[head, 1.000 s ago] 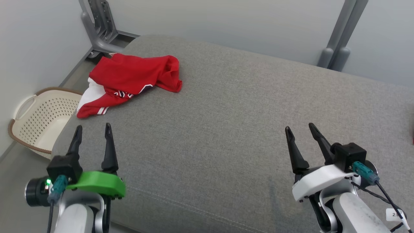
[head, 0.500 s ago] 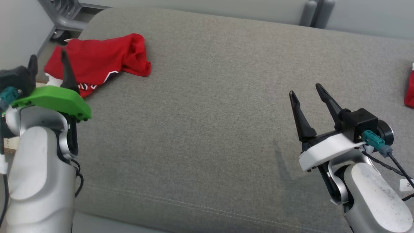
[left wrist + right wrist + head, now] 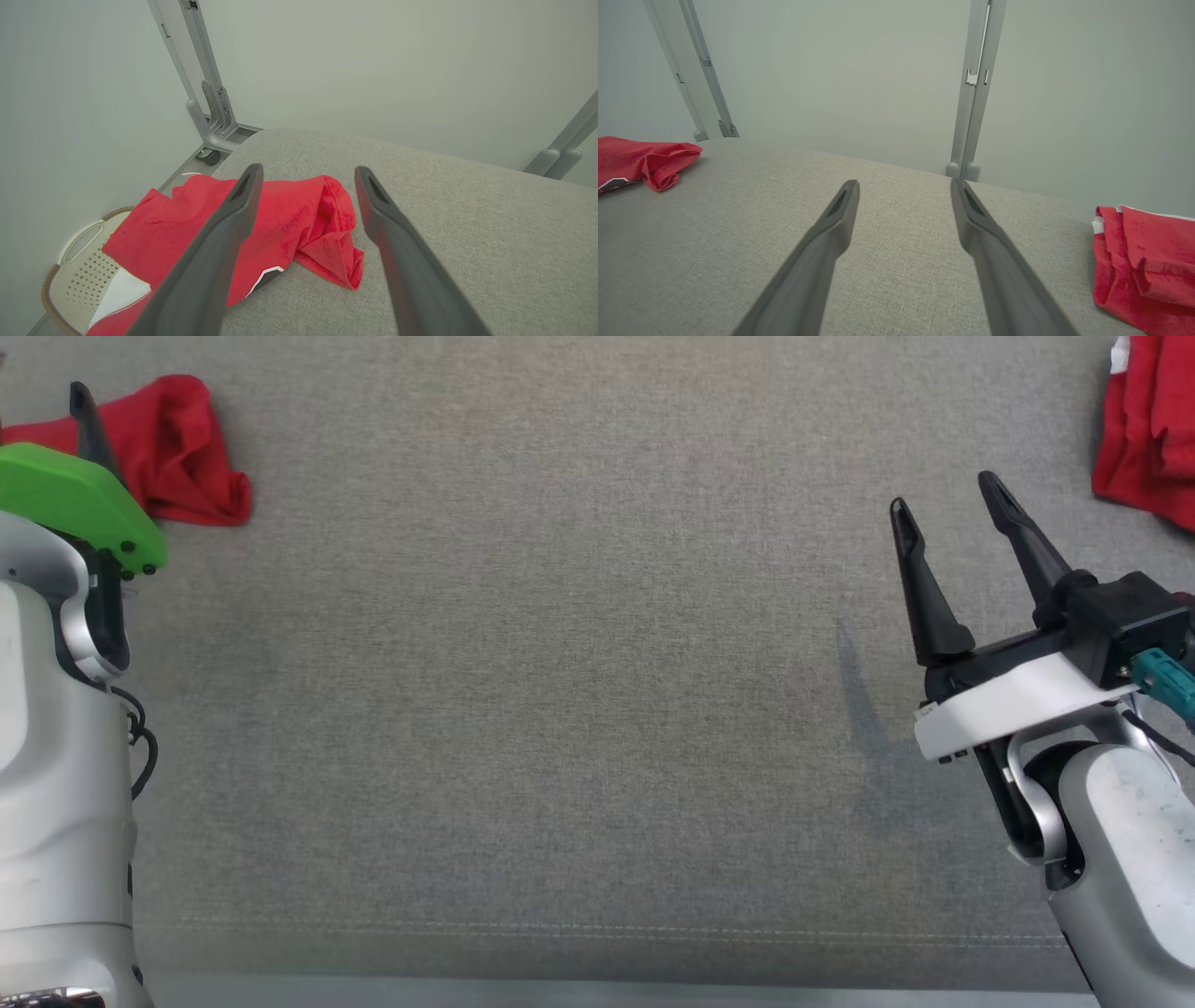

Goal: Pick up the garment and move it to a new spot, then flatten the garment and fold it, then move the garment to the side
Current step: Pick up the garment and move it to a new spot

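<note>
Every step remains: the crumpled red garment (image 3: 289, 219) lies ungrasped on the grey cushion (image 3: 560, 663), left gripper (image 3: 308, 169) and right gripper (image 3: 943, 491) both spread wide, empty

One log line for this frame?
stage: pre-grasp | left claw: open, pointed at crumpled red garment, nothing held | right claw: open, above grey cushion | second red garment: cushion's right end

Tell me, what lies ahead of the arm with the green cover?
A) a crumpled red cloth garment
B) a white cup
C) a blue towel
A: in the left wrist view the open left gripper points straight at the crumpled red cloth garment on the grey fabric cushion.
</note>
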